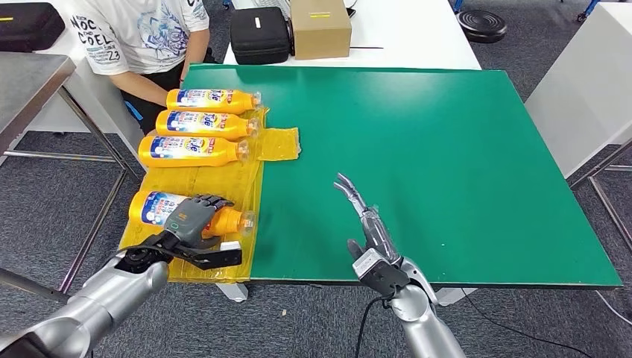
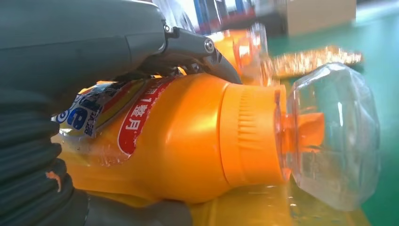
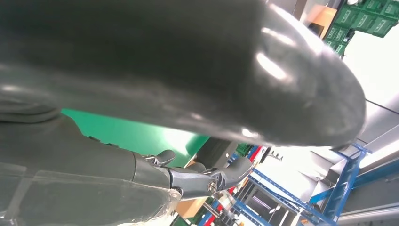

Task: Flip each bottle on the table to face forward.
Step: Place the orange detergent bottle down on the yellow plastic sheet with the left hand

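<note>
Four orange bottles (image 1: pixel 195 126) lying on yellow sheet (image 1: pixel 223 181). Left hand (image 1: pixel 195 218) grasping nearest bottle (image 1: pixel 158 206). Right hand (image 1: pixel 364 221) released, outstretched above green counter (image 1: pixel 447 149)

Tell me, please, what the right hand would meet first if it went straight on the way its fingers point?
Probably nothing: the right hand points over bare green table, toward the yellow sheet's corner, though depth is unclear.

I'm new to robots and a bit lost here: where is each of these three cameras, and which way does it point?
Head view: high on the body, looking down at the green table; both arms show.
Left wrist view: behind the left hand, facing the nearest bottle it grips.
Right wrist view: behind the right hand, open above the table.
Head and left wrist views share that bottle.
</note>
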`<action>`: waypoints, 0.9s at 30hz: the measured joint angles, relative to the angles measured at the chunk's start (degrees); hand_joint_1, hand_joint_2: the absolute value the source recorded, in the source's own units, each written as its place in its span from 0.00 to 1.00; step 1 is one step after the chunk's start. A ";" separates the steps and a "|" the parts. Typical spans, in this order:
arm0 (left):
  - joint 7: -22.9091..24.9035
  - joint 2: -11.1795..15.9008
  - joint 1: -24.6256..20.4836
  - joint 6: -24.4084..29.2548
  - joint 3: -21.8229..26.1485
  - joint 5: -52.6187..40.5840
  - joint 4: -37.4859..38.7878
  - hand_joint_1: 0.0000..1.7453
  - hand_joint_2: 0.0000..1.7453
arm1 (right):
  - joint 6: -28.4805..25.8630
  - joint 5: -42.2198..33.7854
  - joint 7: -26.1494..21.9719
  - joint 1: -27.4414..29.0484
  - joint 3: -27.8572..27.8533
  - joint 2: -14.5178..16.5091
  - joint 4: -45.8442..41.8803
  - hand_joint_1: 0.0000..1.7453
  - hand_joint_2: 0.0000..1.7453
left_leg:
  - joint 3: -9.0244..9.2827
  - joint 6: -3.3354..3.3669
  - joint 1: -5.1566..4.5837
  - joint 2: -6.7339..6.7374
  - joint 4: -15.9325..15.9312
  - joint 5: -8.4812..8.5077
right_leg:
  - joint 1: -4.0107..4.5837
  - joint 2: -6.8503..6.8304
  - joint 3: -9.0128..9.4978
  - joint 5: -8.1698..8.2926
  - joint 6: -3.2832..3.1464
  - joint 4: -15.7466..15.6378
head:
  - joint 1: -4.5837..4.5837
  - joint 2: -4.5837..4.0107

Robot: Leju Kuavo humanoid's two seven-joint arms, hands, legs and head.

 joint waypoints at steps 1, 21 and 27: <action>0.45 -0.70 0.58 1.53 0.49 -1.45 0.34 1.00 1.00 | 0.13 0.19 0.00 -0.03 0.00 0.09 0.00 0.00 0.00 | 0.00 0.00 0.00 -0.02 0.00 0.00 | 0.00 -0.01 0.01 0.00 0.00 0.00 | -0.01 0.00; -0.31 -6.54 3.53 2.85 8.87 -11.43 1.67 0.53 1.00 | 0.40 -2.53 0.00 -2.40 0.23 -0.01 1.86 0.00 0.00 | 0.22 0.01 0.02 -0.04 -0.01 0.03 | 0.02 -0.01 0.24 0.00 0.00 0.01 | -0.01 0.00; -1.19 -6.48 2.01 -0.71 9.79 -13.64 1.92 0.03 1.00 | -1.27 -5.20 0.00 -2.40 1.90 -0.91 2.30 0.00 0.00 | 0.22 0.00 0.02 -0.04 -0.01 0.03 | 0.02 -0.01 0.25 0.01 0.00 0.01 | 0.01 0.00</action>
